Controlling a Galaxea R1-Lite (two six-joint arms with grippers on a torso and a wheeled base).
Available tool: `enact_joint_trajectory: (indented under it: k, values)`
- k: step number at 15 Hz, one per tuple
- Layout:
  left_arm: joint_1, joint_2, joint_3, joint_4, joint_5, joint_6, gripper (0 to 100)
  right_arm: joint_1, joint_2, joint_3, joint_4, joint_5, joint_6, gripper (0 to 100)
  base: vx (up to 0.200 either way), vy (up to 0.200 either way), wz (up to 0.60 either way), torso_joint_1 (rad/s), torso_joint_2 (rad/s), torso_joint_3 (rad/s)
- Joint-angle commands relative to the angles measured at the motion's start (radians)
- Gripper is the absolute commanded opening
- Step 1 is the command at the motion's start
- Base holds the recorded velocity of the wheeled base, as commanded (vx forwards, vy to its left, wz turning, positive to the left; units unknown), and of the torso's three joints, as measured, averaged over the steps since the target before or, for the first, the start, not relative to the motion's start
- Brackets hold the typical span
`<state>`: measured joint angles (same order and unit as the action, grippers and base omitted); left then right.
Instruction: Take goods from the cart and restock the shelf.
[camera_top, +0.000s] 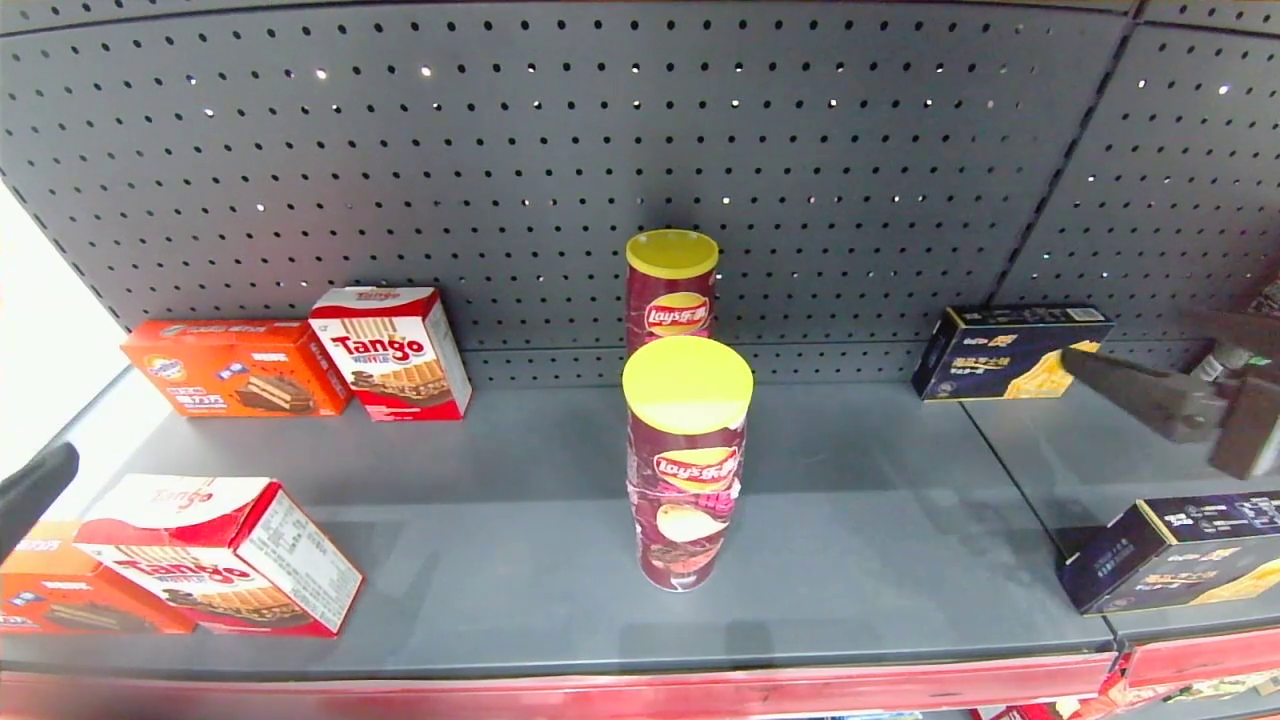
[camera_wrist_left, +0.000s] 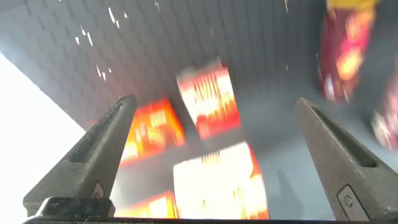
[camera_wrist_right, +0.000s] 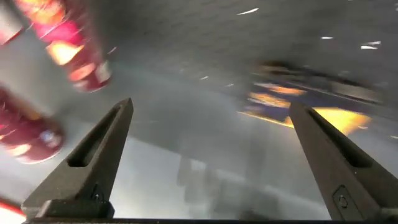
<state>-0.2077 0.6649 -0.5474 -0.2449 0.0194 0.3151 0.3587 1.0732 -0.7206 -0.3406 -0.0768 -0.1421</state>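
the left gripper and right gripper are hanging spread apart and empty at the shelf where two chip cans are standing, so probably fetching another item from the cart is coming next.

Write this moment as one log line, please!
left gripper: open, empty | right gripper: open, empty | front chip can, rear chip can: upright on shelf
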Motion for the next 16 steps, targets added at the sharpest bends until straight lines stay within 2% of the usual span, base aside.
enact_joint_trajectory:
  k: [1,2,3,7,8,9,11,13,14,15,16]
  values:
    - [-0.001,-0.245,-0.009,0.245,-0.001,-0.001,100,-0.136,-0.315,0.181,-0.011,-0.009,-0.002,100,0.000,0.000,0.00,0.000,0.00,0.000]
    - [-0.001,-0.298,-0.026,0.317,-0.002,-0.001,100,-0.153,-0.392,0.231,-0.011,-0.006,-0.004,100,0.000,0.000,0.00,0.000,0.00,0.000]
    - [-0.001,-0.320,-0.028,0.334,-0.002,-0.001,100,-0.159,-0.426,0.250,-0.008,-0.008,-0.004,100,0.000,0.000,0.00,0.000,0.00,0.000]
    - [0.004,-0.531,0.098,0.348,-0.004,0.002,100,-0.190,-0.680,0.352,0.177,-0.009,-0.005,100,0.000,0.000,0.00,0.000,0.00,0.000]
    - [0.004,-0.531,0.098,0.348,-0.004,0.002,100,-0.190,-0.680,0.352,0.177,-0.009,-0.005,100,0.000,0.000,0.00,0.000,0.00,0.000]
    - [0.008,-0.574,0.169,0.320,0.017,-0.004,100,-0.199,-0.768,0.383,0.221,-0.011,-0.004,100,0.000,0.000,0.00,0.000,0.00,0.000]
    - [0.008,-0.574,0.253,0.253,0.024,-0.030,100,-0.222,-0.842,0.437,0.224,-0.009,0.001,100,0.000,0.000,0.00,0.000,0.00,0.000]
    - [0.008,-0.574,0.455,0.050,0.024,-0.037,100,-0.233,-0.969,0.563,0.218,-0.021,0.024,100,0.000,0.000,0.00,0.000,0.00,0.000]
    - [0.008,-0.574,0.509,-0.001,0.024,-0.037,100,-0.233,-0.972,0.599,0.204,-0.040,0.049,100,0.000,0.000,0.00,0.000,0.00,0.000]
    - [0.008,-0.574,0.547,-0.025,0.031,-0.036,100,-0.233,-0.970,0.633,0.169,-0.081,0.079,100,0.000,0.000,0.00,0.000,0.00,0.000]
    - [0.007,-0.574,0.547,0.030,0.030,-0.039,100,-0.233,-0.970,0.690,0.153,-0.104,0.111,100,0.000,0.000,0.00,0.000,0.00,0.000]
